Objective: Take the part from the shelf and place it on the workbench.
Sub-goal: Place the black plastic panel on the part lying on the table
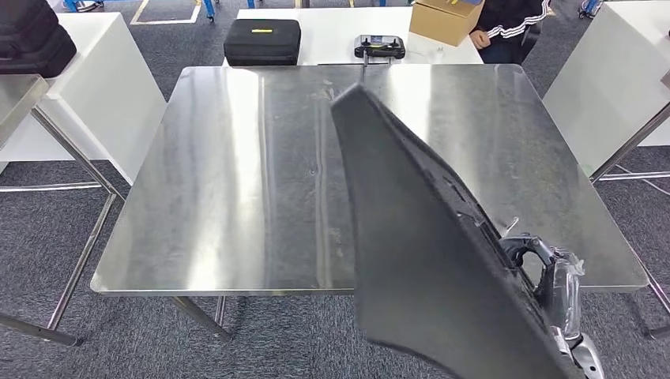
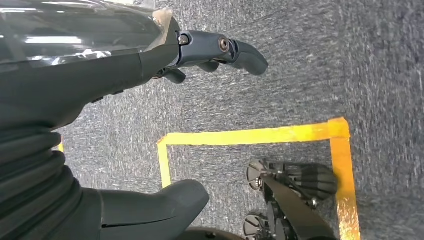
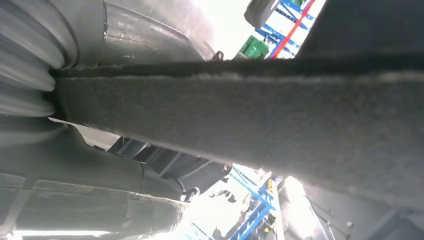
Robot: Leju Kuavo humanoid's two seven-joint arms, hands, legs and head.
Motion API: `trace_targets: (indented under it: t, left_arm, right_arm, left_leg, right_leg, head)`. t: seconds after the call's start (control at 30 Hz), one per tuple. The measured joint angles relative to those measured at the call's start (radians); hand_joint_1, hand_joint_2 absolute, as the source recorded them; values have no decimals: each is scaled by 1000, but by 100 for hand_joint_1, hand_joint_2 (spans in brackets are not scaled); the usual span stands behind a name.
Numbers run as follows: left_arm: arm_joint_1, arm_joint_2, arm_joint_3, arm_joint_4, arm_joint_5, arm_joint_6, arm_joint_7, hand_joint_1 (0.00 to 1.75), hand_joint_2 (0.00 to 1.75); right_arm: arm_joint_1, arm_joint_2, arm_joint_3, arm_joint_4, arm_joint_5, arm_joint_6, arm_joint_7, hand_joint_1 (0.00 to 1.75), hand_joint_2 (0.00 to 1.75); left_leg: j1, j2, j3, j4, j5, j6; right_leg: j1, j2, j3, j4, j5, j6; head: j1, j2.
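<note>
The part [image 1: 427,260], a dark felt-faced panel, tilts above the steel surface [image 1: 237,181]. The right hand [image 1: 545,272] grips its edge. The left hand [image 2: 165,60] hangs over carpet, fingers apart, holding nothing.

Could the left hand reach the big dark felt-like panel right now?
Probably not without lifting: the left hand hangs open over carpet, while the dark felt panel is held by the right hand above the steel workbench.

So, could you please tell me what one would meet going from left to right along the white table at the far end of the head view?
Black zipped hard case → black handheld controller → brown cardboard box → person's dark sleeve with white stripes.
</note>
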Motion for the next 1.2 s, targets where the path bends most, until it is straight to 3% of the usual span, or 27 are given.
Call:
trace_targets:
  t: [0.1,0.2,0.23,0.27,0.3,0.33,0.37,0.4,0.47,0.57,0.6,0.7,0.73,0.77,0.8,0.87,0.93,1.03,1.1,1.13,1.2]
  left_arm:
    - [2,-1,0,0,0,0,-3,0,175]
    - [0,-1,0,0,0,-1,-4,0,175]
    - [0,-1,0,0,0,-2,-4,0,175]
    - [1,-2,0,0,0,-2,-4,0,175]
    - [1,-2,0,0,0,-2,-4,0,175]
    - [2,-3,0,0,0,-2,-4,0,175]
    - [2,-3,0,0,0,-2,-4,0,175]
    - [2,-3,0,0,0,-3,-4,0,175]
    - [1,-2,0,0,0,-3,-4,0,175]
    - [1,-1,0,0,0,-3,-4,0,175]
    - [1,-1,0,0,0,-3,-5,0,175]
    - [0,-2,0,0,0,-2,-5,0,175]
    - [1,-2,0,0,0,-2,-5,0,175]
    - [3,-2,0,0,1,-2,-6,0,175]
    - [4,-2,0,0,1,-2,-6,0,175]
    - [5,-1,0,1,0,-2,-9,0,175]
    - [4,0,0,1,-4,-2,-13,0,175]
    - [3,1,0,1,-10,-3,-20,0,175]
    - [5,2,0,1,-11,-5,-22,0,175]
    - [5,3,0,1,-11,-7,-22,0,175]
    - [4,4,0,1,-11,-8,-23,0,175]
  right_arm:
    - [-1,1,1,0,0,0,-1,175,175]
    - [-1,1,2,0,-1,0,-1,175,175]
    - [0,1,3,1,-1,0,-1,175,175]
    - [1,1,3,2,-1,0,-1,175,175]
    - [1,1,4,3,-1,0,-1,175,175]
    - [1,1,4,3,-1,0,-1,175,175]
    - [0,1,4,3,-1,0,-1,175,175]
    - [0,1,5,4,-1,0,-1,175,175]
    - [-1,1,6,4,-1,1,-2,175,175]
    - [-2,2,9,5,-2,5,-2,175,175]
    - [-3,2,10,5,-3,7,-2,175,175]
    - [-8,2,15,5,-3,11,-3,175,175]
    - [-9,3,16,6,-3,12,-3,175,175]
    - [-9,3,17,6,-3,13,-2,175,175]
    - [-10,4,18,6,-2,13,-2,175,175]
    - [-10,4,19,6,-3,11,-2,175,175]
    - [-10,4,18,6,-3,7,-2,175,175]
    - [-7,3,19,5,-2,0,0,175,175]
    - [-3,2,18,3,-2,-3,-1,175,175]
    - [-2,0,18,3,-3,-3,-1,175,175]
    - [1,-2,18,3,-3,-4,-1,175,175]
  left_leg:
    - [7,2,13,-17,6,19]
    - [8,2,20,-22,3,29]
    - [8,2,21,-22,1,30]
    - [8,1,25,-21,-2,29]
    - [9,0,30,-21,-6,27]
    - [11,-1,37,-21,-10,23]
    - [10,-2,43,-20,-16,18]
    - [9,-3,46,-18,-21,12]
    - [5,-4,48,-18,-29,1]
    - [8,-2,48,-11,-41,-13]
    - [10,-1,36,16,-57,-18]
    - [14,0,-63,202,-138,-29]
    - [15,0,-97,254,-150,-30]
    - [15,1,-116,273,-141,-30]
    - [15,1,-116,254,-113,-29]
    - [15,1,-67,129,-30,-21]
    - [11,1,-17,25,7,-13]
    - [5,0,-5,4,2,0]
    - [8,1,3,-5,4,13]
    - [10,1,7,-10,4,20]
    - [10,2,11,-12,0,28]
  right_leg:
    - [1,-3,-20,43,-22,9]
    - [-3,-3,-124,234,-93,6]
    - [-5,-3,-154,281,-104,11]
    - [-7,-4,-163,290,-97,19]
    - [-10,-4,-151,255,-73,30]
    - [-13,-5,-119,185,-38,42]
    - [-15,-6,-84,110,-6,49]
    - [-15,-6,-54,49,17,49]
    - [-12,-6,-32,3,28,34]
    - [-15,-3,-26,0,26,9]
    - [-18,-3,-22,-2,24,2]
    - [-18,-5,-12,-2,16,-13]
    - [-17,-5,-10,-2,13,-16]
    - [-16,-5,-6,-2,10,-18]
    - [-15,-4,-1,-2,6,-19]
    - [-15,-1,12,-2,-4,-15]
    - [-8,-1,18,-2,-14,-5]
    - [-3,-1,22,-5,-20,9]
    - [-3,-2,10,22,-36,16]
    - [-3,-3,-13,67,-55,16]
    - [-4,-3,-92,209,-104,13]
  head:
    - [3,0]
    - [8,0]
    - [9,0]
    - [9,0]
    - [9,0]
    - [9,0]
    - [10,0]
    - [11,0]
    - [12,0]
    - [9,0]
    - [7,0]
    - [0,0]
    - [0,0]
    - [0,0]
    - [0,0]
    - [0,0]
    - [0,0]
    - [-1,0]
    - [1,0]
    - [2,0]
    - [4,0]
